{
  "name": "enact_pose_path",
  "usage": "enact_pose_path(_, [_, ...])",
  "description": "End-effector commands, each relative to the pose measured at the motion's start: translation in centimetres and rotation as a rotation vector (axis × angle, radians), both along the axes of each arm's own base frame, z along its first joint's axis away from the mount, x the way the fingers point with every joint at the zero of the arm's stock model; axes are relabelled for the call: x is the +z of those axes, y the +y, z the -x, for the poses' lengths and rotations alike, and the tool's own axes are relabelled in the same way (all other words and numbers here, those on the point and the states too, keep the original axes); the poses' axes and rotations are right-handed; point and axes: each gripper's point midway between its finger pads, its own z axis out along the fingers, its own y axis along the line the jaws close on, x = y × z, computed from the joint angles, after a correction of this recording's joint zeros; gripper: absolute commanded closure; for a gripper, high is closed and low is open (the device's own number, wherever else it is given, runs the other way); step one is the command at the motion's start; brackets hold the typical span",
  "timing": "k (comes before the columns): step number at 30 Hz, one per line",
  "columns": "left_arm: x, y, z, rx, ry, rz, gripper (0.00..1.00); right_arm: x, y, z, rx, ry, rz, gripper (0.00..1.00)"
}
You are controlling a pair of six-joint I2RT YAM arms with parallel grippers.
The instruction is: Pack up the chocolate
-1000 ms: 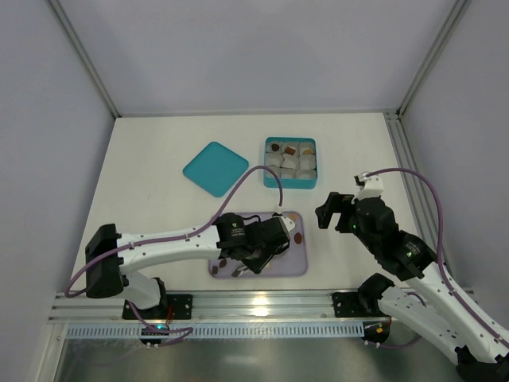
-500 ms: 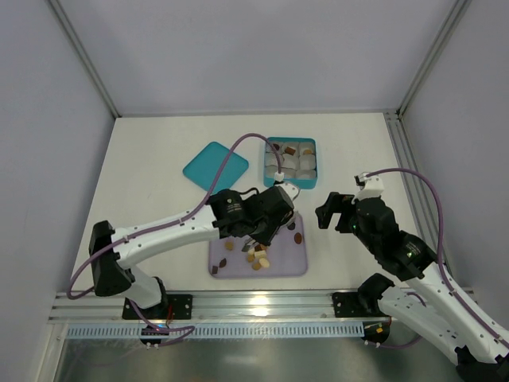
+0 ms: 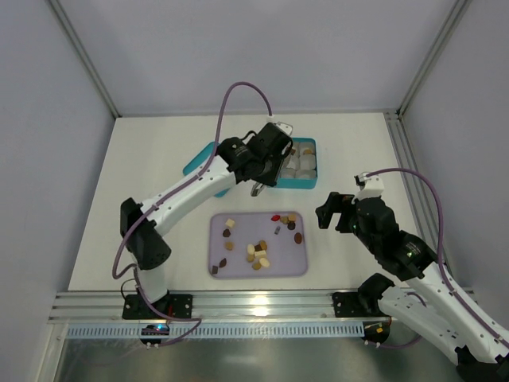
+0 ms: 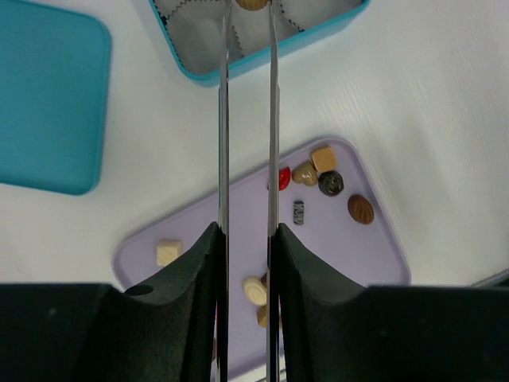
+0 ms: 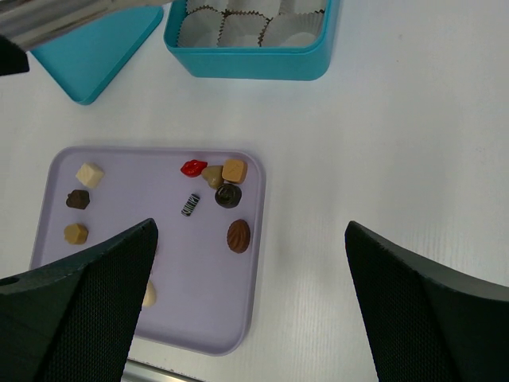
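Note:
Several chocolate pieces (image 3: 256, 248) lie on the lilac tray (image 3: 296, 267), which also shows in the left wrist view (image 4: 382, 255) and the right wrist view (image 5: 199, 318). The teal box (image 3: 291, 185) holds white crinkled cups, a few with pieces in them. My left gripper (image 3: 258, 189) has long metal tweezer fingers (image 4: 223, 119). It is shut on a tan chocolate piece (image 4: 253, 4) just above the box's near-left corner (image 4: 262, 60). My right gripper (image 3: 334, 211) is open and empty (image 5: 250, 232), hovering to the right of the tray.
The teal lid (image 3: 199, 169) lies flat left of the box, partly under my left arm; it also shows in the left wrist view (image 4: 48, 95) and the right wrist view (image 5: 95, 48). A metal rail runs along the near table edge (image 3: 254, 306).
My left gripper has risen off the tray and swung far and up to the teal box, carrying a tan piece. The tray's pieces are now uncovered. The right arm has not moved.

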Motion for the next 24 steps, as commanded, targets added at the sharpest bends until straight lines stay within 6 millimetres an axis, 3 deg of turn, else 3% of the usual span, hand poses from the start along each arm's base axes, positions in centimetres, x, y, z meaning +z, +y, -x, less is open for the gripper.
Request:
enact_pose_path(1, [0.0,0.0,-3.9,0.025,-0.051,-0.011,0.7,1.8,-0.2,-0.6,-0.017,-0.05,-0.012,0.0])
enact_pose_path(4, [-1.2,-0.2,-6.6,0.049,-0.054,-0.031,0.71,1.9,-0.1,-0.6,-0.012,-0.051,-0.012,0.0])
enact_pose_path(11, [-3.5,0.1,-9.9,0.083,-0.054,-0.083,0.71,1.9,0.0,-0.6,-0.006,-0.047,-0.006,0.0])
enact_pose_path(24, [-5.2,0.4,-10.6,0.089,-0.03,-0.134,0.69,1.8,0.1,-0.7,-0.002,-0.047,-0.002,0.0])
